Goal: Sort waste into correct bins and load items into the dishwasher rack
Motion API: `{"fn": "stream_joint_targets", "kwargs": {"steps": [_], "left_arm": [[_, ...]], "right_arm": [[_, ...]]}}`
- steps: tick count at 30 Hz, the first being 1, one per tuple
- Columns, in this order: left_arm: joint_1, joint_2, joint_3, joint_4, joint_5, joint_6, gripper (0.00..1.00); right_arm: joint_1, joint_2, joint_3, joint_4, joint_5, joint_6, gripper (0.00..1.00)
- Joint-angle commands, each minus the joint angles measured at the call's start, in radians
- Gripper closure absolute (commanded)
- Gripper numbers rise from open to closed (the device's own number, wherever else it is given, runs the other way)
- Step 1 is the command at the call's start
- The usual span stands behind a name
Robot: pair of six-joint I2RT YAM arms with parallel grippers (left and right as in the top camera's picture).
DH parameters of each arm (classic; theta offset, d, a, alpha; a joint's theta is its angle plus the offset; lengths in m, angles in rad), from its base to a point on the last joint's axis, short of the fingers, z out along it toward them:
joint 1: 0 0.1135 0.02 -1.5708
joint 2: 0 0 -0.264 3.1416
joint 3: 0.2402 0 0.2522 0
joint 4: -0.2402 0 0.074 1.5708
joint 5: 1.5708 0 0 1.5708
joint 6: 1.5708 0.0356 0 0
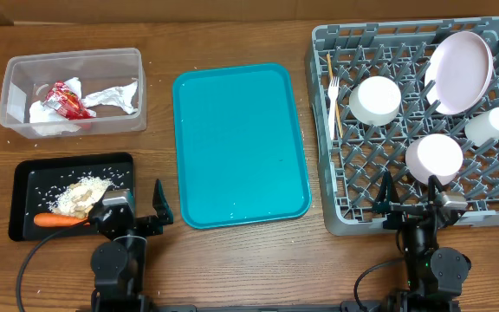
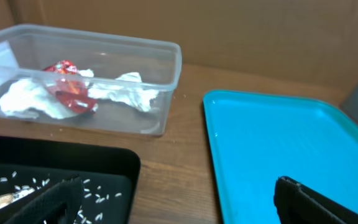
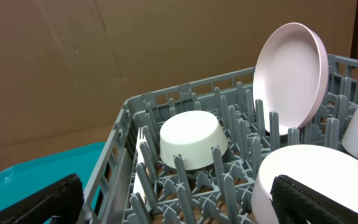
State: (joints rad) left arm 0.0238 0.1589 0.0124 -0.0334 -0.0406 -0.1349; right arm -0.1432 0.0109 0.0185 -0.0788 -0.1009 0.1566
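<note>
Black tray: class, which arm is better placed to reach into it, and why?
Probably left: the left gripper hangs at the corner of the black tray, by the carrot, while the right gripper is over the dishwasher rack, beyond the teal tray.

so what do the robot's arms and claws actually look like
Both arms are black, with rounded joint housings and a thin black cable curling away near each base. The left claw and the right claw each have two flat black fingers, and a small silver-grey block sits at each wrist. No lettering or markings can be made out.
</note>
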Motion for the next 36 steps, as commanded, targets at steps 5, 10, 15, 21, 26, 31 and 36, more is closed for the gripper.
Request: {"fn": "stream_joint_targets", "kwargs": {"steps": [5,10,15,21,26,31,36], "left_arm": [[0.084,-0.138,-0.008,-0.038,0.131,0.158,0.0],[0.084,-0.156,-0.008,-0.037,0.118,0.158,0.0],[0.084,-0.155,-0.008,-0.037,0.118,0.158,0.0],[0.084,-0.155,-0.008,-0.037,0.118,0.158,0.0],[0.084,-0.155,-0.008,-0.037,0.118,0.158,0.0],[0.084,-0.155,-0.008,-0.037,0.118,0.158,0.0],[0.084,-0.155,-0.008,-0.037,0.118,0.158,0.0]], "right_arm": [[-0.003,-0.008,-0.011,0.005,-0.005,0.004,0.0],[-0.003,-0.008,-0.011,0.005,-0.005,0.004,0.0],[-0.003,-0.008,-0.011,0.005,-0.005,0.004,0.0],[-0.003,-0.008,-0.011,0.005,-0.005,0.004,0.0],[-0.003,-0.008,-0.011,0.005,-0.005,0.004,0.0],[-0.003,-0.008,-0.011,0.005,-0.005,0.004,0.0],[-0.003,-0.008,-0.011,0.005,-0.005,0.004,0.0]]}}
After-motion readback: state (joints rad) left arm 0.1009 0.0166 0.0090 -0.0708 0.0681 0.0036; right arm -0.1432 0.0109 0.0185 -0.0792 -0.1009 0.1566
